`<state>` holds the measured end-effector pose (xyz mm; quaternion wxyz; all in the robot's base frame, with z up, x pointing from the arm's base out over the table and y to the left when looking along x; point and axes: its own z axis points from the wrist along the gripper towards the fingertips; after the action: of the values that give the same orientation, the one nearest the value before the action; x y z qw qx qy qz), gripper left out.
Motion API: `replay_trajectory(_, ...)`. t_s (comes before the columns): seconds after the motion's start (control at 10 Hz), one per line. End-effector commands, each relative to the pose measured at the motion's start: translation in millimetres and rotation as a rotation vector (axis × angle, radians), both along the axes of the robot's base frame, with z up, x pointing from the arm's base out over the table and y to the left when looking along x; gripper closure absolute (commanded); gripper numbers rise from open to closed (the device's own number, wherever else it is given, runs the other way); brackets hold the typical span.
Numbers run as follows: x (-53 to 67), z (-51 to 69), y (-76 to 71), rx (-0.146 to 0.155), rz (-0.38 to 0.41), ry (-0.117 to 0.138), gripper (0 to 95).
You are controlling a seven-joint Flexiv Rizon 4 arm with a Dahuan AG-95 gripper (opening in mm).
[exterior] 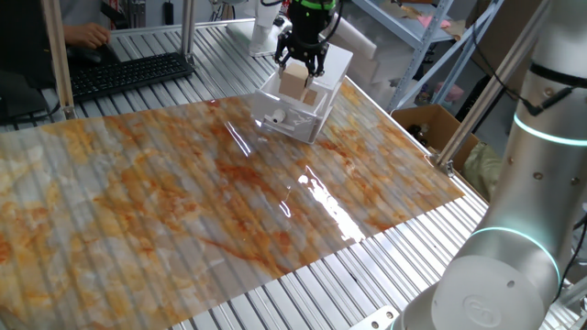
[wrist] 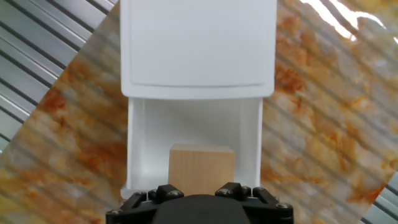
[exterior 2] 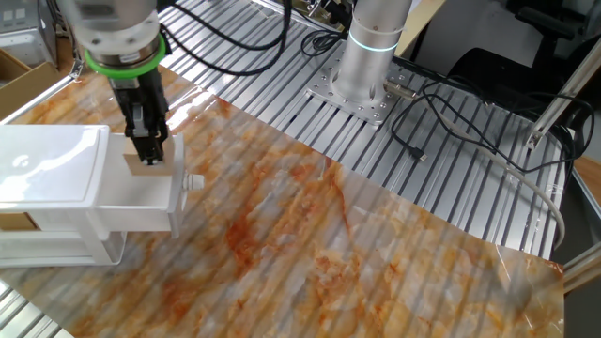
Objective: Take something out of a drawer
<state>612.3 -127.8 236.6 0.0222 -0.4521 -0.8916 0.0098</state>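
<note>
The drawer unit with a white top [exterior: 336, 60] stands at the far side of the marbled mat, and its drawer [exterior: 295, 117] is pulled out. My gripper [exterior: 300, 70] is over the open drawer, shut on the tan wooden cube [exterior: 295, 82]. In the other fixed view the fingers [exterior 2: 143, 131] grip the cube [exterior 2: 150, 164] at about the height of the drawer's rim [exterior 2: 141, 199], beside the white top [exterior 2: 47, 164]. In the hand view the cube [wrist: 202, 168] sits between the drawer's white walls [wrist: 134, 149], just ahead of the gripper [wrist: 199, 190], below the white top [wrist: 198, 43].
A keyboard [exterior: 128, 73] and a person's arm [exterior: 78, 35] are at the back left. A cardboard box [exterior: 431, 124] stands off the table to the right. The arm's base [exterior 2: 368, 56] and loose cables [exterior 2: 451, 122] lie on the slatted table [exterior 2: 451, 178] beyond the mat.
</note>
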Motion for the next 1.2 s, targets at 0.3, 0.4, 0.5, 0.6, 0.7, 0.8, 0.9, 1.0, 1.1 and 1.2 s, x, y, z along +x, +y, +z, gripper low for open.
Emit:
replay_trajectory(0.3, -10.8, 10.5, 13.3, 0.003, 0.012, 0.010, 95.0)
replay_trajectory(0.4, -10.8, 10.5, 13.3, 0.005, 0.012, 0.010, 95.0)
replay_trajectory(0.5, -10.8, 10.5, 13.3, 0.019, 0.015, 0.014, 95.0)
replay_trajectory(0.6, -10.8, 10.5, 13.3, 0.024, 0.019, 0.011, 95.0)
replay_trajectory(0.7, -10.8, 10.5, 13.3, 0.020, 0.032, 0.011, 95.0)
replay_trajectory(0.8, -10.8, 10.5, 13.3, 0.015, 0.044, 0.011, 95.0)
replay_trajectory(0.9, -10.8, 10.5, 13.3, 0.012, 0.053, 0.010, 95.0)
replay_trajectory(1.0, -10.8, 10.5, 13.3, 0.001, 0.079, 0.004, 95.0)
replay_trajectory(1.1, -10.8, 10.5, 13.3, -0.008, 0.113, 0.002, 95.0)
replay_trajectory(1.2, -10.8, 10.5, 13.3, -0.006, 0.153, 0.001, 95.0)
